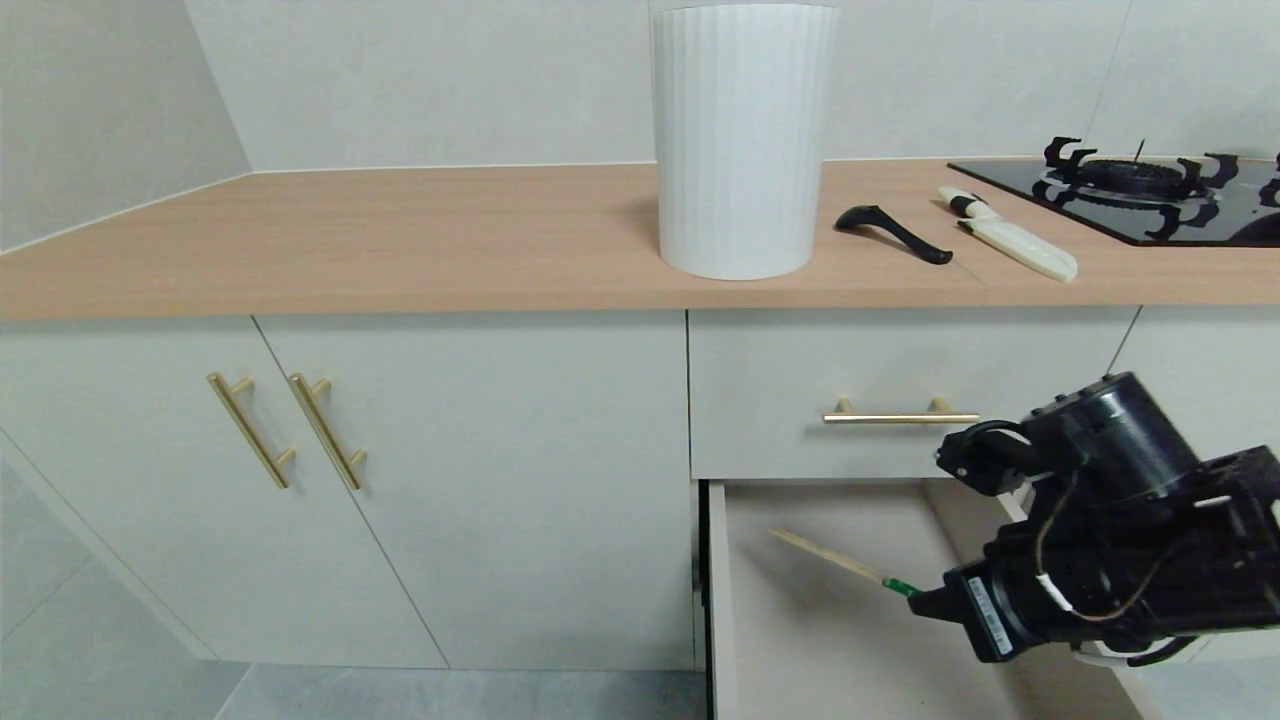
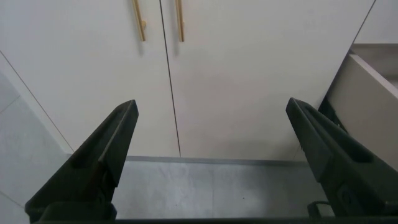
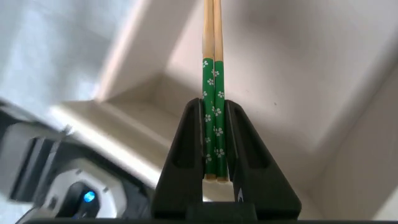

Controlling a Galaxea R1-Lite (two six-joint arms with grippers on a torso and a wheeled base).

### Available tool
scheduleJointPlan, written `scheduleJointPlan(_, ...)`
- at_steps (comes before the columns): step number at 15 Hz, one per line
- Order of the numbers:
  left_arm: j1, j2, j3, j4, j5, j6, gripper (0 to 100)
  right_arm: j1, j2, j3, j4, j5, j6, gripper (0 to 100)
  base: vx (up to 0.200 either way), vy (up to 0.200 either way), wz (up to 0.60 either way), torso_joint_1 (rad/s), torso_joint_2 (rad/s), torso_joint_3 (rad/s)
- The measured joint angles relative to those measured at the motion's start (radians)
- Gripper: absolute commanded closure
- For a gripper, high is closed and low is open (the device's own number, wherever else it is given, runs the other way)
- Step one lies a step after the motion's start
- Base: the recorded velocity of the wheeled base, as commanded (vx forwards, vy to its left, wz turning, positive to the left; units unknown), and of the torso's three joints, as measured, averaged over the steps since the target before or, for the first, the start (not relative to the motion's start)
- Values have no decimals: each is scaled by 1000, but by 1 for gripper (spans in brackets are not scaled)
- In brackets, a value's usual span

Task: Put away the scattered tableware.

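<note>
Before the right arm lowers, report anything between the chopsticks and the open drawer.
Nothing visible stands in the way. The right gripper holds the chopsticks pointing into the open drawer, and the drawer floor under their tips shows bare.

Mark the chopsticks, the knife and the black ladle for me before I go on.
chopsticks [image 3: 211, 87]: right wrist view, on the green patterned end.
knife [image 1: 1020, 248]: head view, middle of the pale blade.
black ladle [image 1: 895, 233]: head view, on its handle.
</note>
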Motion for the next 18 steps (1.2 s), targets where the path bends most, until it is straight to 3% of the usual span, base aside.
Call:
scheduleJointPlan(5,0,0,0,0,0,0,0,0,287,-147,-30,-73,193,100,0,0,0,0,0,0)
scheduleJointPlan(7,0,0,0,0,0,0,0,3,395,-173,-154,-113,254,100,0,0,0,0,0,0)
scheduleJointPlan(10,0,0,0,0,0,0,0,5,512,-179,-233,-169,277,100,0,0,0,0,0,0)
scheduleJointPlan(18,0,0,0,0,0,0,0,26,658,-189,-307,-171,311,100,0,0,0,0,0,0)
